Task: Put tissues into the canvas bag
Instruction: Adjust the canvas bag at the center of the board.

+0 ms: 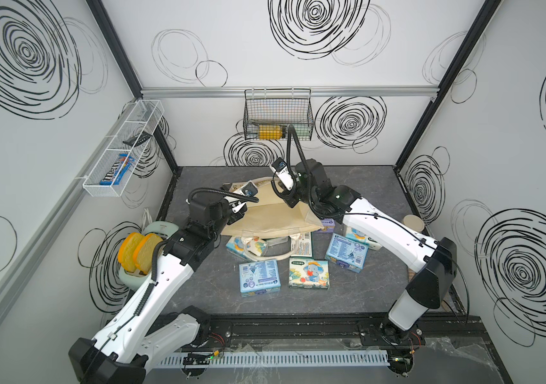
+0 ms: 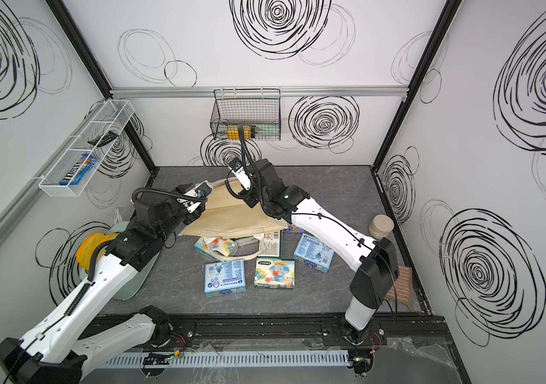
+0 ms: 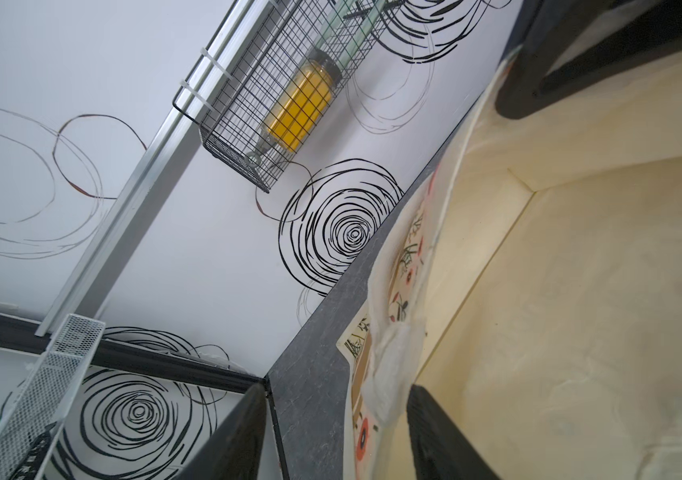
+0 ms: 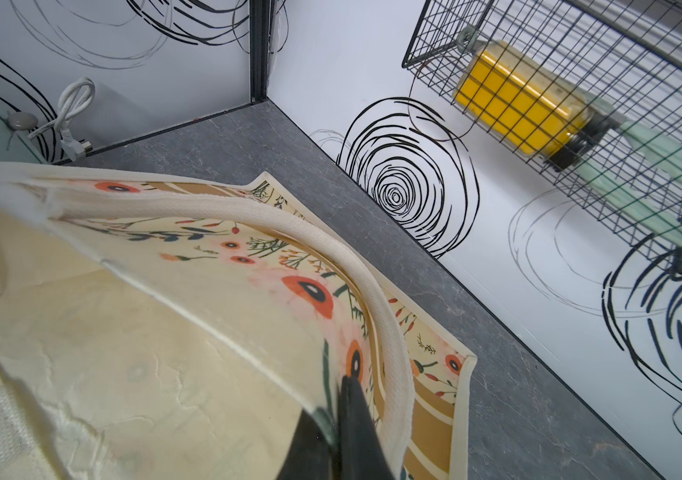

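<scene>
Cream poppy-print canvas bag (image 1: 271, 219), blue-and-white elephant-print tissues (image 1: 309, 273)

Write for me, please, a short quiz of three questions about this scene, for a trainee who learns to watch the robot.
1. True or false: the right gripper is shut on the rim of the canvas bag.
2. Where is the yellow bottle? A) in the black wire basket on the back wall; B) in the white mesh shelf; C) inside the canvas bag.
3. Fill in: the elephant-picture tissue pack lies on the ___, outside the bag.

Key: 1 true; 2 A; 3 table.
</scene>
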Tool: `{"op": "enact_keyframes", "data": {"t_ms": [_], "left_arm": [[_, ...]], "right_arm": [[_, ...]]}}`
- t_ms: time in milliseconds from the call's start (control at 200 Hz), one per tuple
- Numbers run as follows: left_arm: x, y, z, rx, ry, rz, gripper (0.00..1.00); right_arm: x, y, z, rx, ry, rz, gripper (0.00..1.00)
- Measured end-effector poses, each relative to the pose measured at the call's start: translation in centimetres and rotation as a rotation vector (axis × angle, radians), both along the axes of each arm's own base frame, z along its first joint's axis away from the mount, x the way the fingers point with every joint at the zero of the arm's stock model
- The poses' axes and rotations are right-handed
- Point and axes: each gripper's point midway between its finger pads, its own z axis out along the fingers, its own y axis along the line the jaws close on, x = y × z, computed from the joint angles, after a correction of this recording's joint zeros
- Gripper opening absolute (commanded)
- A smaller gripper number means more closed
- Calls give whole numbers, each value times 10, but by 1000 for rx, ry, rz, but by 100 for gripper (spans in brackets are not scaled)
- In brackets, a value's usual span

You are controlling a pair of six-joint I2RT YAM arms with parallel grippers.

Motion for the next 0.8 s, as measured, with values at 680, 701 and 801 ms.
{"op": "enact_keyframes", "data": {"t_ms": [680, 701, 801], "left_arm": [[21, -4, -33, -218, 166, -21, 0], [22, -2, -32, -229, 167, -6, 0], [30, 10, -24, -297, 163, 81, 0]], "right_arm": [[25, 11, 26, 0, -14, -16, 75], [28, 12, 30, 11, -15, -21, 82], [40, 12, 44, 40, -20, -48, 87]]}}
